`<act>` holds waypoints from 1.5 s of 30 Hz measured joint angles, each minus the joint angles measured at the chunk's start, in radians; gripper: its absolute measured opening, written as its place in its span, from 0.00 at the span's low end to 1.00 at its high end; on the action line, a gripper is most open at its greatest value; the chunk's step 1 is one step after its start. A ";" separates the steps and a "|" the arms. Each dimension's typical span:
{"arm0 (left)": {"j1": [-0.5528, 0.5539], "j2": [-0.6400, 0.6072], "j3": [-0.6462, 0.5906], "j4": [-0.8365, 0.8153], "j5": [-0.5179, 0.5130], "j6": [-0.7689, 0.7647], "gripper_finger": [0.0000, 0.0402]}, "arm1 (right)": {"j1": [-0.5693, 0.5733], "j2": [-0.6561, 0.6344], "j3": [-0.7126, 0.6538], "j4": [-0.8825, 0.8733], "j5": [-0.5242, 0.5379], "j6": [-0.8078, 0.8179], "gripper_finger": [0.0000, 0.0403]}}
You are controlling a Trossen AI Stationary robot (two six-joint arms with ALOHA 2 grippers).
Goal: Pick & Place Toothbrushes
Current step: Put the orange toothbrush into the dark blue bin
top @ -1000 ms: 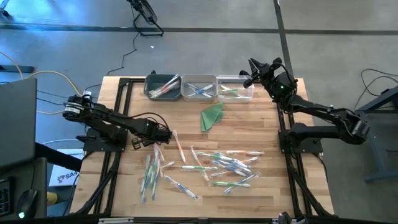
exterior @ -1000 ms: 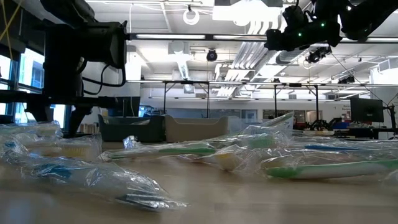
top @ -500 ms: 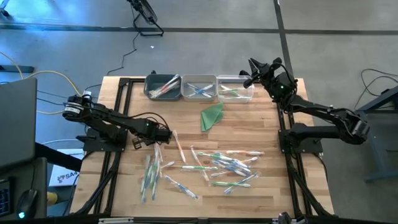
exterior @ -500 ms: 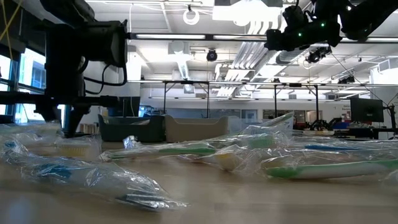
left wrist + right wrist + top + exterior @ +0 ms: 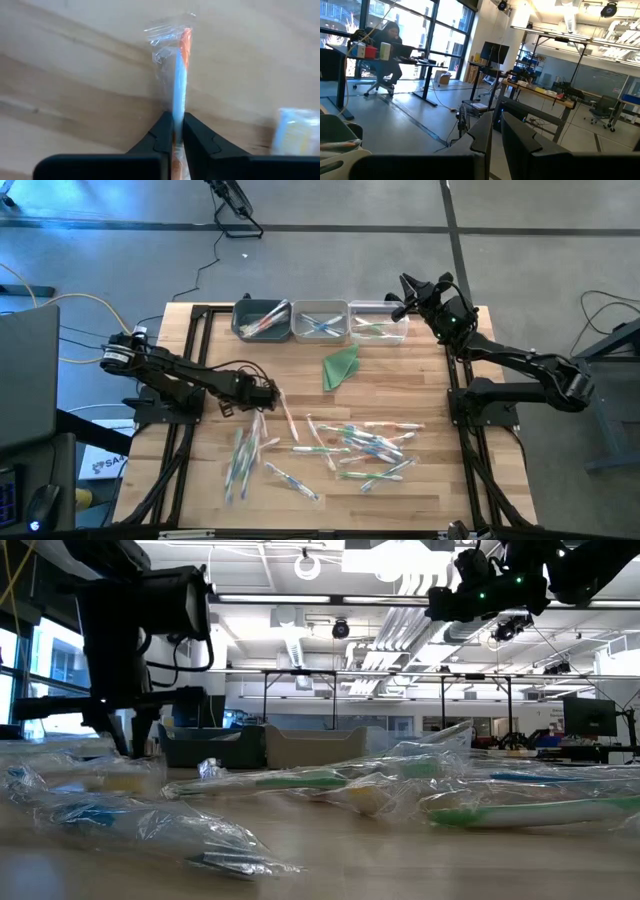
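In the high view the left gripper sits left of centre on the wooden table, its jaws clenched on a wrapped orange-and-white toothbrush, which the left wrist view shows pinched between the dark fingers. The other toothbrushes lie scattered across the lower middle of the table, with a smaller bunch at lower left. Three bins along the upper edge hold a few brushes. The right gripper hangs at upper right beside the bins, jaws closed and holding nothing. A green triangle lies below the bins.
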 joint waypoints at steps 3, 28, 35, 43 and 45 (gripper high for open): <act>0.000 -0.028 0.000 0.001 -0.049 0.017 0.05 | 0.000 0.000 0.000 0.000 0.000 0.000 0.08; 0.000 -0.294 0.003 0.082 -0.322 0.394 0.05 | 0.000 0.000 0.000 0.000 0.000 0.000 0.08; 0.001 -0.293 0.002 0.002 -0.367 0.372 0.05 | 0.000 0.000 0.000 0.000 0.000 0.000 0.08; 0.040 -0.283 -0.037 -0.070 -0.305 0.279 0.04 | 0.000 0.000 0.000 0.000 0.000 0.000 0.08; 0.051 -0.285 -0.054 -0.029 -0.288 0.262 0.05 | 0.000 0.000 0.000 0.000 0.000 0.000 0.08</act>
